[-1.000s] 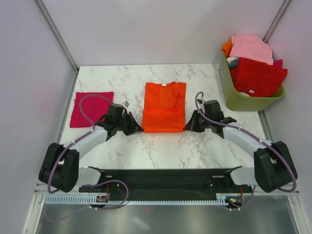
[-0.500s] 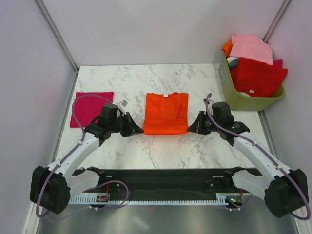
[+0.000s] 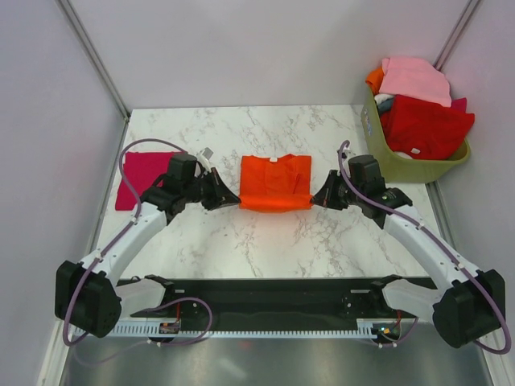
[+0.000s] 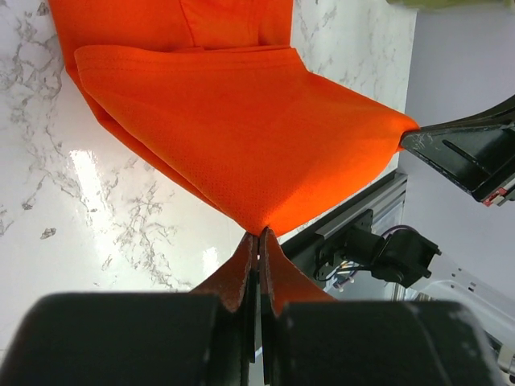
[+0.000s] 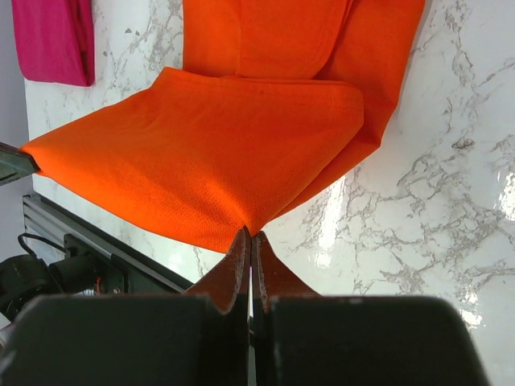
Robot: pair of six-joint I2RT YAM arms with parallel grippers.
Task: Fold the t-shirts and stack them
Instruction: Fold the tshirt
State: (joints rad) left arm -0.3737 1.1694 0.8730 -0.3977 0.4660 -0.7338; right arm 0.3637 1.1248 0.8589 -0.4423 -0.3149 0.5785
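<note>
2 tees on desk (image 3: 241,245): magenta tee (image 3: 143,178) lies folded at left, flat square. Orange tee (image 3: 275,183) at centre is mid-fold, near hem lifted over body. Near folded edge's corners held by left end effector (image 3: 228,199) and right end effector (image 3: 319,199), each clamped tight on cloth. Likely left: lay fold flat, stack. Cloth soft, fine-knit, matte; desk glossy marble.

Bright, even light, soft shadows; glare on the marble table (image 4: 84,165), wrist views' bottoms perhaps blurred.
</note>
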